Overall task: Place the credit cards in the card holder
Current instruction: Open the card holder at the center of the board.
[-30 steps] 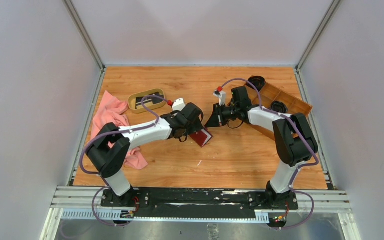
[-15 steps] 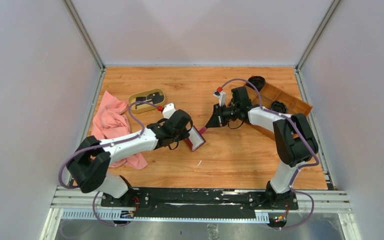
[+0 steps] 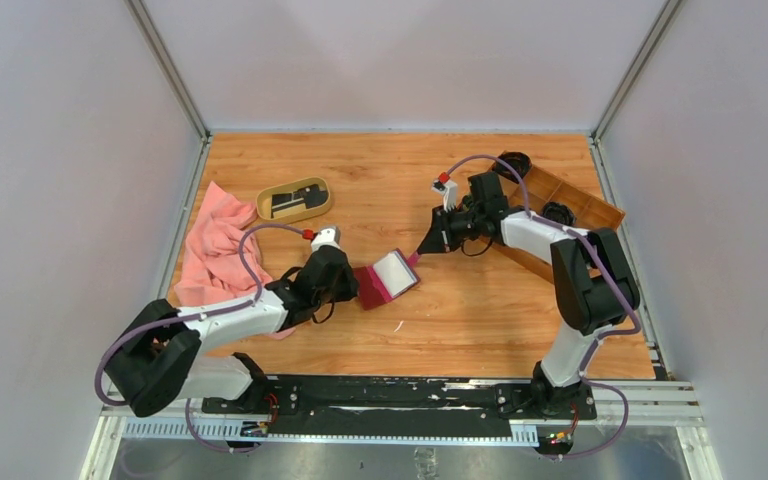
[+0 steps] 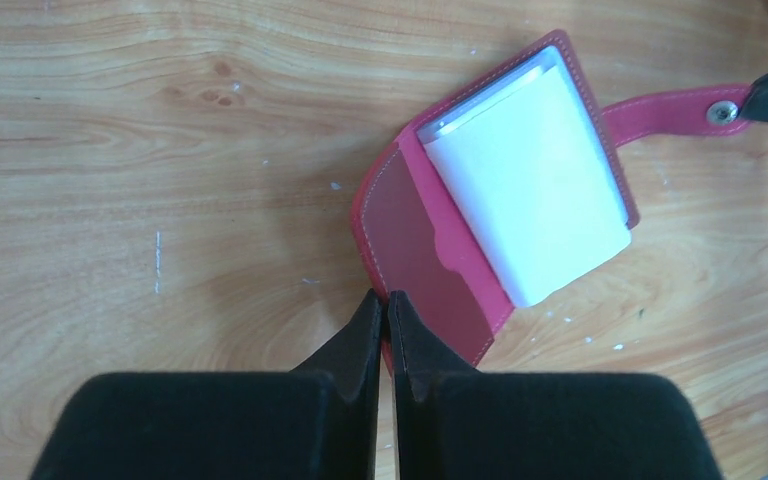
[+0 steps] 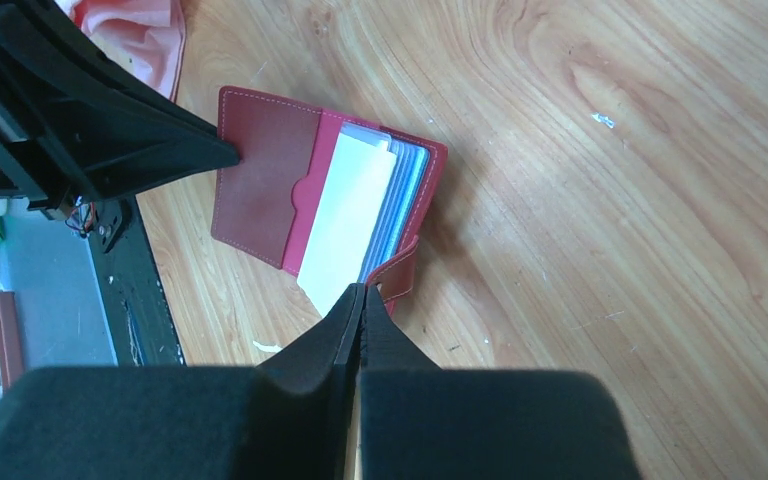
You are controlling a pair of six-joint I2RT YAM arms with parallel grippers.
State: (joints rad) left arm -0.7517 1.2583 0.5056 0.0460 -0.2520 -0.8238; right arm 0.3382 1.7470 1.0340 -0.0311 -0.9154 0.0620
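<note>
The dark red card holder (image 3: 370,287) (image 4: 430,240) (image 5: 260,180) lies open on the wooden table, with a white credit card (image 3: 396,267) (image 4: 530,190) (image 5: 345,215) sticking out of its grey pockets. My left gripper (image 3: 356,291) (image 4: 387,297) is shut on the outer edge of the holder's plain flap. My right gripper (image 3: 422,250) (image 5: 363,290) is shut on the end of the holder's snap tab (image 4: 675,108) (image 5: 400,272). Black credit cards (image 3: 293,202) lie in the oval tan dish (image 3: 265,203) at the back left.
A pink cloth (image 3: 215,250) is bunched along the left side, partly under the left arm. A brown wooden compartment tray (image 3: 570,200) sits at the back right with two black round objects (image 3: 513,163) beside and in it. A small white scrap (image 3: 398,325) lies in front of the holder.
My left gripper drew back toward the near left and closed on the holder's flap. The holder went from tilted up to spread open, showing the white card. The right gripper barely shifted.
</note>
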